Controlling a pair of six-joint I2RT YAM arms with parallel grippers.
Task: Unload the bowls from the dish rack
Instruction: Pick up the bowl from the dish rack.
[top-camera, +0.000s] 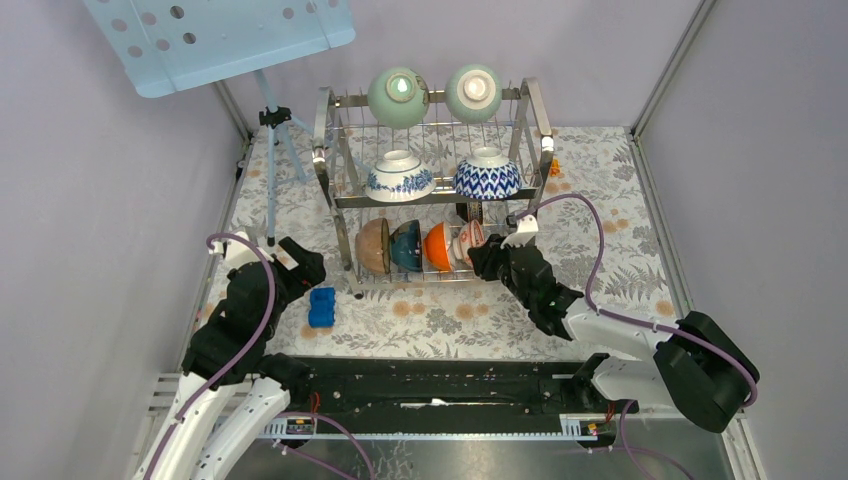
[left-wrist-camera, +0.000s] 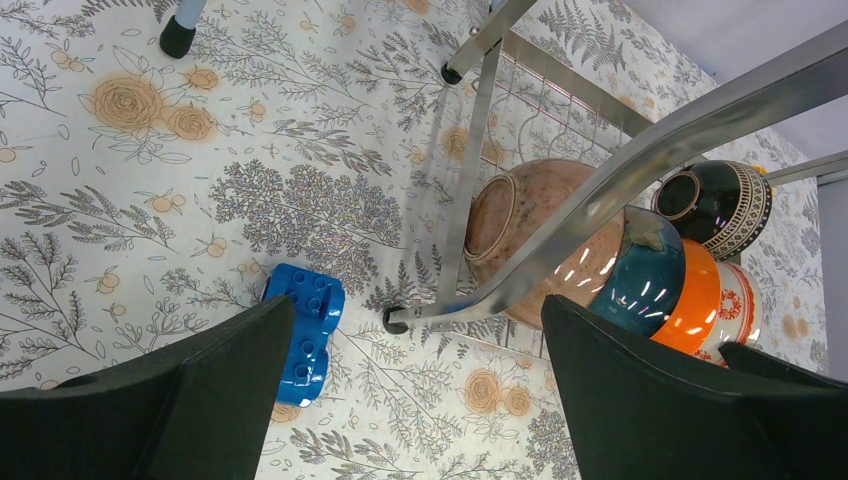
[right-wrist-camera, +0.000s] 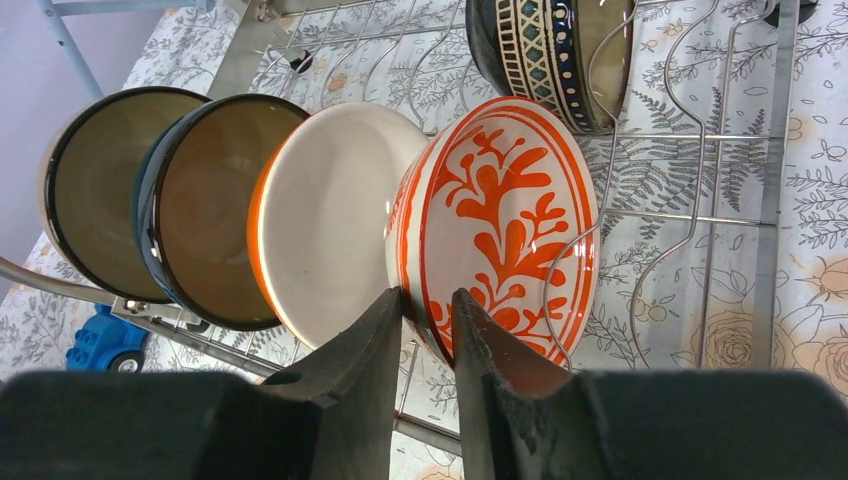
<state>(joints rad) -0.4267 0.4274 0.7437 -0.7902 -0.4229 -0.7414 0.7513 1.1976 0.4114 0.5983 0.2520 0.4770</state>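
- Straddling the glossy rim of the red-patterned bowl (right-wrist-camera: 500, 230), the right gripper (right-wrist-camera: 428, 298) has its jaws narrowly apart; whether they pinch it cannot be told.
- Orange-white bowl (right-wrist-camera: 330, 220), dark teal bowl (right-wrist-camera: 225, 210) and brown bowl (right-wrist-camera: 100, 190) crowd beside it on edge in the lower tier of the steel-wire dish rack (top-camera: 335, 215).
- Left gripper (left-wrist-camera: 417, 330) gapes wide and empty above a blue toy block (left-wrist-camera: 305, 335) near the rack's foot, with open floral tablecloth (top-camera: 620, 250) around.

The rack (top-camera: 445, 199) was made of shiny steel wire and tube. The bowls (right-wrist-camera: 500, 230) held in it were glazed, glossy ceramic. Beside the rack, a block (left-wrist-camera: 305, 330) of smooth plastic was seen on matt printed cloth (left-wrist-camera: 150, 200).
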